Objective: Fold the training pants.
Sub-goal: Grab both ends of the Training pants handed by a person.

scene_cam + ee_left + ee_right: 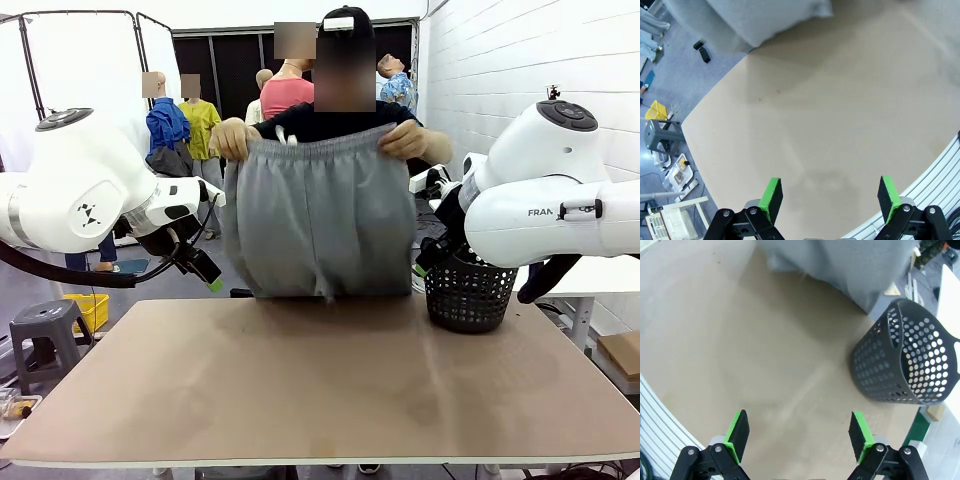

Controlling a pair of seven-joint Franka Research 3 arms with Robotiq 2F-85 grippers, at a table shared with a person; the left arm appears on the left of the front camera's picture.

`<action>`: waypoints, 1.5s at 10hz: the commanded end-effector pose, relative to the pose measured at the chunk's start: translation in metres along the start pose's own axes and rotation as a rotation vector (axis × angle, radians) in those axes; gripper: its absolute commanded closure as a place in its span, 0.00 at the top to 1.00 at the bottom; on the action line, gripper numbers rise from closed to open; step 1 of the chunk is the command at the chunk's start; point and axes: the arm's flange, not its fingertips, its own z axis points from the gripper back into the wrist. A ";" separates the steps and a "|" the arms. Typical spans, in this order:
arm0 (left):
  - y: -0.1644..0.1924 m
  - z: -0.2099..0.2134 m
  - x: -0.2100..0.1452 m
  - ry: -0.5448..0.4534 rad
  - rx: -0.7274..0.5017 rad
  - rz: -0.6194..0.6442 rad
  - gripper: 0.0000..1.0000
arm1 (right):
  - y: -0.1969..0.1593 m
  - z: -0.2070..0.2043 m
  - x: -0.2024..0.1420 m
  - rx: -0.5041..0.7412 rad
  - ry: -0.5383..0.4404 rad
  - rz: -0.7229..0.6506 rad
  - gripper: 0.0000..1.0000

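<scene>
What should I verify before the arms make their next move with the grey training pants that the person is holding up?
1. Left end effector open and empty: ok.
2. Right end effector open and empty: ok.
3. Training pants laid flat on the table: not ok; the person's hands hold the waistband up at the far edge.
4. Pant legs hanging straight: cannot tell; they drop behind the table's edge.
5. Black basket away from the table's middle: ok; it stands at the far right.
</scene>
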 end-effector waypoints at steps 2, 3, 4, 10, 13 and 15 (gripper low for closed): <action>0.000 0.000 0.000 0.000 -0.003 -0.001 1.00 | 0.000 -0.001 0.000 0.000 0.000 0.000 1.00; 0.000 0.000 0.000 0.000 -0.003 -0.001 1.00 | 0.000 -0.001 0.000 0.000 0.000 0.000 1.00; 0.000 0.000 0.000 0.000 -0.003 -0.001 1.00 | 0.000 -0.001 0.000 0.000 0.000 0.000 1.00; 0.000 0.000 0.000 0.000 -0.003 -0.001 1.00 | 0.000 -0.001 0.000 0.000 0.000 0.000 1.00; 0.000 0.000 0.000 0.000 -0.003 -0.001 1.00 | 0.000 -0.001 0.000 0.000 0.000 0.000 1.00; 0.000 0.000 0.000 0.000 -0.003 -0.001 1.00 | 0.000 -0.001 0.000 0.000 0.000 0.000 1.00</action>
